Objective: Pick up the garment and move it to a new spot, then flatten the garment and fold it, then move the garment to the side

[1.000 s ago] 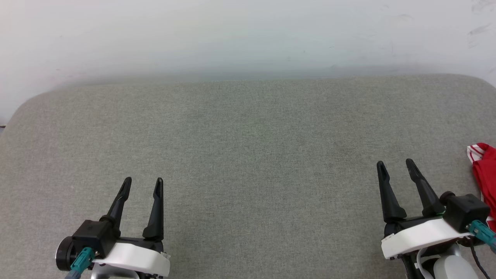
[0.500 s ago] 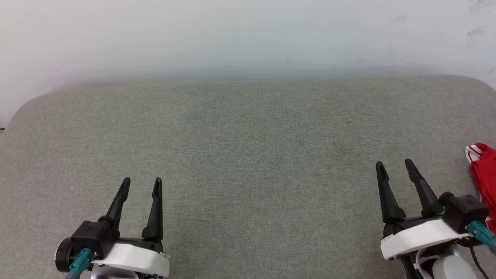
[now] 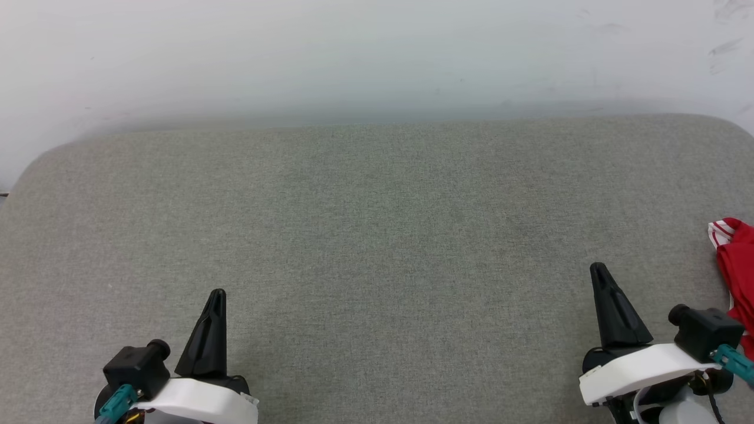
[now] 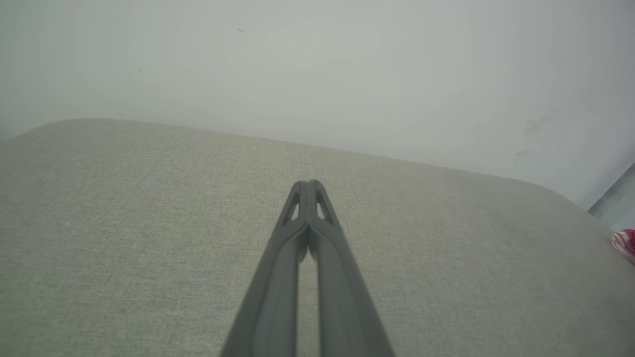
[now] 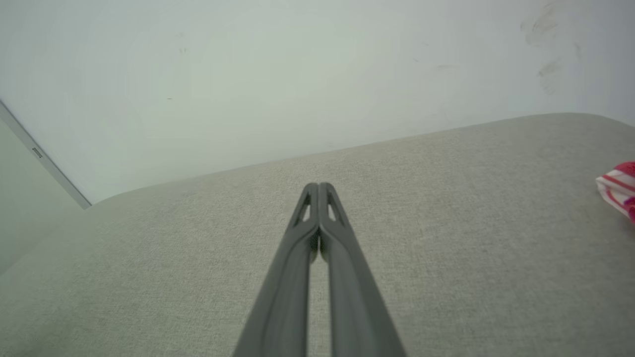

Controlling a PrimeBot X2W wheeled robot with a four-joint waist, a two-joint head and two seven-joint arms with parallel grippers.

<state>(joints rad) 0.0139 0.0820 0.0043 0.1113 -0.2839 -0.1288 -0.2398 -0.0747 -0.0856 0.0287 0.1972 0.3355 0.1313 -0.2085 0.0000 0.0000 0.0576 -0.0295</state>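
Twice pressing together on nothing, at left end effector [image 3: 216,292] and right end effector [image 3: 598,268], hovering over gray counter [image 3: 377,224], with red-and-white garment [image 3: 739,259] lying at right edge.

A broad grey fabric-covered surface [image 3: 377,235] with rounded far corners lies against a pale wall [image 3: 377,53] bearing faint dark scuff marks [image 3: 726,46] at upper right.
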